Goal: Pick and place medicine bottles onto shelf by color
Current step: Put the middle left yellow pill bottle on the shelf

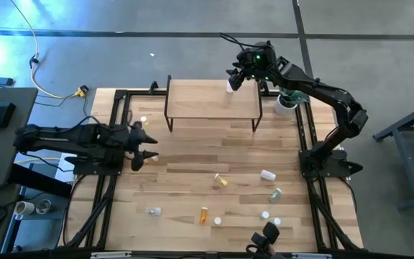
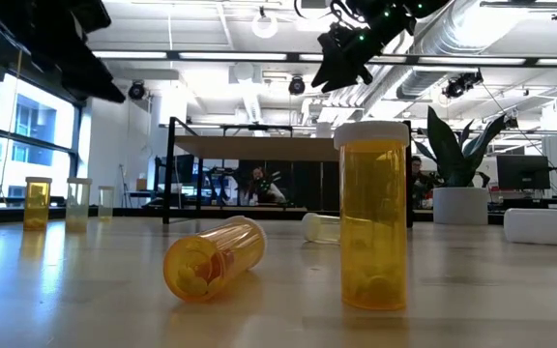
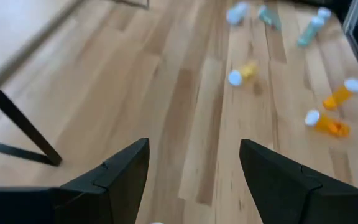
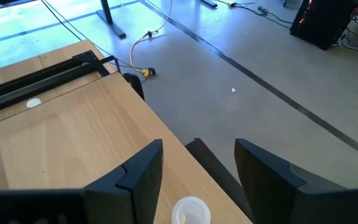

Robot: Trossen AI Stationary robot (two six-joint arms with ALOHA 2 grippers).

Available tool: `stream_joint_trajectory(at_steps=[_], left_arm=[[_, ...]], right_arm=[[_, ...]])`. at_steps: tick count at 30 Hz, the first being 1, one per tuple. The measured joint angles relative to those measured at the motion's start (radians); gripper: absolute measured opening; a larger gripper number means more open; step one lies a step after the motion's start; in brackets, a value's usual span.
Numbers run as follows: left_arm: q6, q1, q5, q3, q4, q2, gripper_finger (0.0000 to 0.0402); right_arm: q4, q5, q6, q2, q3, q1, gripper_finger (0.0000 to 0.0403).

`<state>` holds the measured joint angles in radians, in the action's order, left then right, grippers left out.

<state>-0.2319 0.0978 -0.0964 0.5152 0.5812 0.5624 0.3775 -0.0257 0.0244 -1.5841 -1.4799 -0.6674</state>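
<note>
We hold the spread right hand (image 1: 233, 78) still over the white bottle (image 1: 230, 87) standing on the shelf (image 1: 200, 101), without tipping it.

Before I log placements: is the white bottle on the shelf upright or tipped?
Upright. The right wrist view looks down on the white bottle and its round cap, between the open right tool; it stands at the shelf edge.

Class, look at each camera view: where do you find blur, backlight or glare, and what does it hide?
Low view: bright windows and ceiling lights silhouette the right gripper; the upright orange bottle is sharp, the room behind it soft. Left wrist view: the scattered bottles smear with blur. High view: glare on the floor at upper left, the shelf clear.
</note>
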Motion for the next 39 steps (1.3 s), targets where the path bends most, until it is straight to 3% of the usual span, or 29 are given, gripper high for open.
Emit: stream_joint_trajectory(at_steps=[12,19,24,27,39], left_arm=[[-0.096,0.0,0.029,0.036,0.037,0.185,0.0239],[-0.106,-0.001,0.033,0.172,0.25,0.24,0.0239],[-0.074,-0.001,0.032,0.194,0.356,0.243,0.0239],[-0.009,-0.001,0.031,0.193,0.365,0.25,0.0239],[-0.004,0.0,0.025,0.193,0.366,0.385,0.0239]], right_arm=[[0.0,-0.004,0.0,0.0,0.0,0.0,0.0191],[0.0,-0.004,0.002,0.0,0.0,0.0,0.0191],[0.0,-0.004,0.002,0.0,0.0,0.0,0.0191],[0.0,-0.004,0.002,0.0,0.0,0.0,0.0191],[0.0,-0.005,-0.001,0.0,0.0,0.0,0.0191]])
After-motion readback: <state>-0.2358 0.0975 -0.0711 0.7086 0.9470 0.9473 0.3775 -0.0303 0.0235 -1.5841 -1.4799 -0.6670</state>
